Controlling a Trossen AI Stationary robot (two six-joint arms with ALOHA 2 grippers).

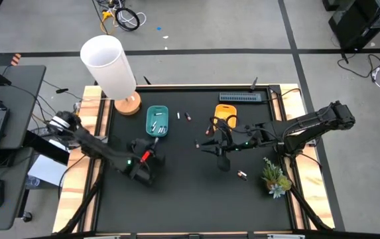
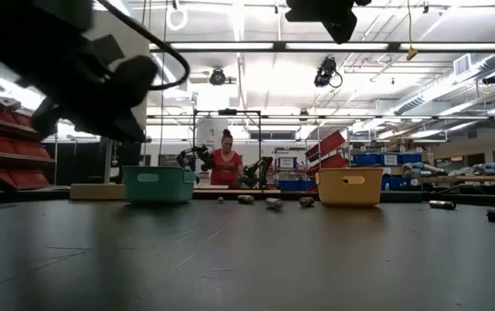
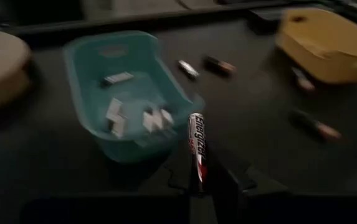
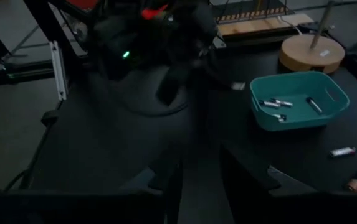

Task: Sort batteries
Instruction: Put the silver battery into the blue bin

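In left pincer (image 3: pixel 198 186), Energizer battery (image 3: pixel 196 149), hidden overhead.

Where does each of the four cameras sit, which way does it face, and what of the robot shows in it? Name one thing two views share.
High view: above the table, looking straight down; both arms show.
Low view: at table-top height, looking level across to the room; the arms enter from above.
Left wrist view: on the left arm, looking past the left gripper, shut on a battery.
Right wrist view: on the right arm, facing the left arm; its own right gripper shows.
Shared: the teal tray shows in both wrist views.
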